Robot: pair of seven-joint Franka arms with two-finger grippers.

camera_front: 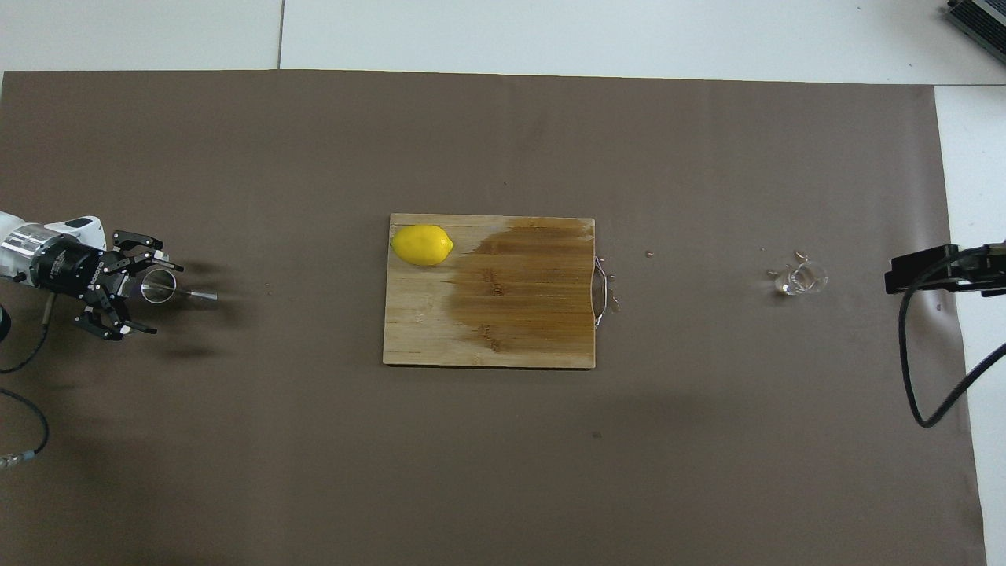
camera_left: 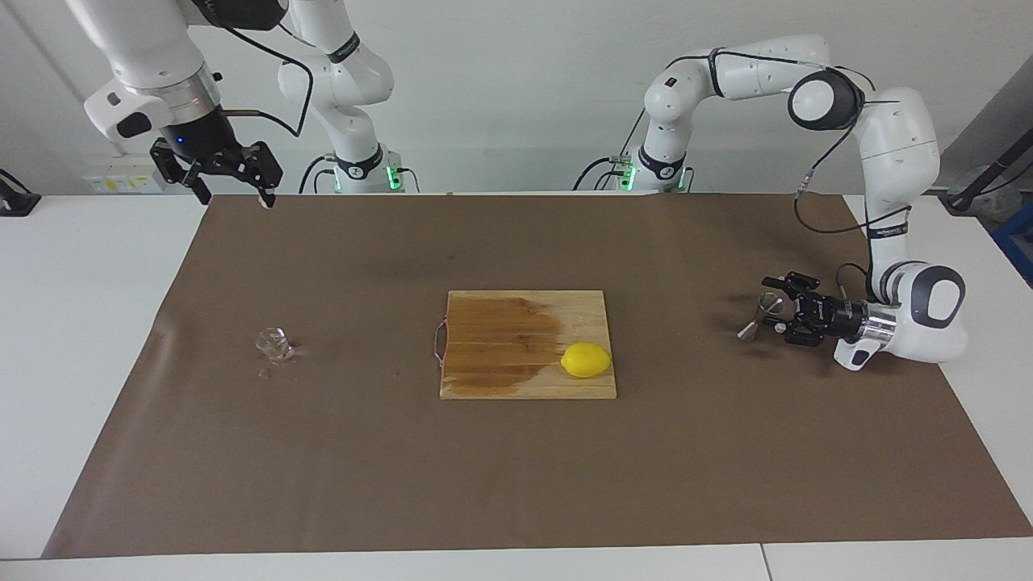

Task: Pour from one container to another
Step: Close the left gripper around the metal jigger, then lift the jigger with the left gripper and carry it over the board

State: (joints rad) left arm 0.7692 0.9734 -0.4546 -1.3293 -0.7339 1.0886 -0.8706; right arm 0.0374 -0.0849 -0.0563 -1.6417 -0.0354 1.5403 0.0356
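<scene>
The silvery hourglass jigger point(camera_left: 761, 315) point(camera_front: 174, 290) stands on the brown mat near the left arm's end of the table. My left gripper point(camera_left: 777, 313) point(camera_front: 161, 299) lies level just above the mat, open, with its fingers on either side of the jigger's upper cone; whether they touch it I cannot tell. The tiny clear glass cup point(camera_left: 273, 342) point(camera_front: 802, 278) sits on the mat toward the right arm's end, with small bits scattered beside it. My right gripper point(camera_left: 232, 197) point(camera_front: 935, 271) hangs open, high over the mat's edge at the right arm's end, and holds nothing.
A wooden cutting board point(camera_left: 500, 379) point(camera_front: 424, 330) with a dark wet patch lies mid-table. A yellow lemon point(camera_left: 586, 360) point(camera_front: 422, 244) rests on its corner toward the left arm's end. A cable loops from the right arm point(camera_front: 912, 369).
</scene>
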